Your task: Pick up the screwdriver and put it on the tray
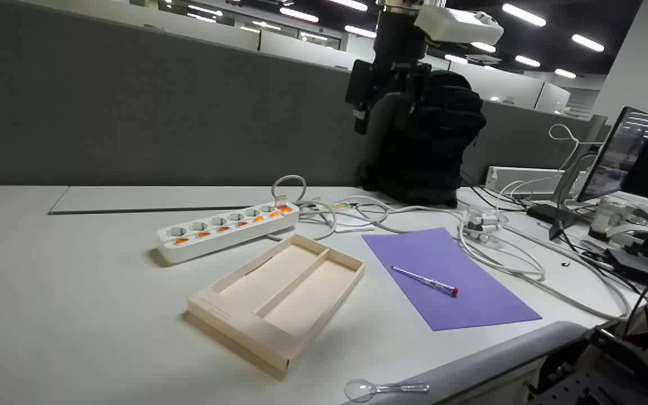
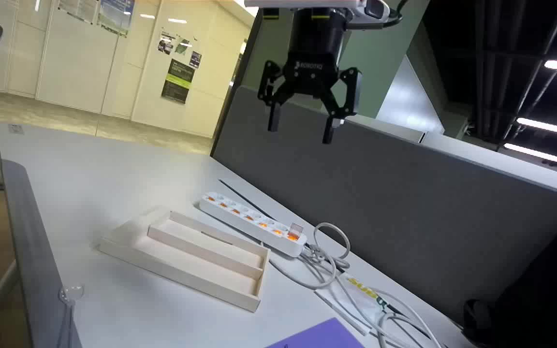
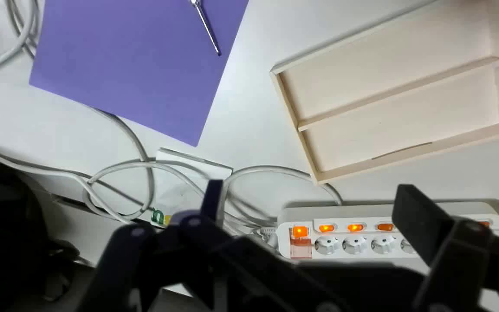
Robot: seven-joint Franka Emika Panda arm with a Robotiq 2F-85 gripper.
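Observation:
The screwdriver is thin and clear-grey with a red end. It lies flat on the purple sheet to the right of the tray. Its shaft shows at the top of the wrist view; its handle is cut off there. The beige tray with its central divider lies on the table; both compartments hold nothing. It also shows in an exterior view and the wrist view. My gripper is open and empty, high above the table. In the wrist view its fingers stand wide apart over the power strip.
A white power strip lies behind the tray, with loose white cables beside it. A clear plastic spoon lies at the front edge. A black backpack stands against the grey partition. A monitor stands at the right.

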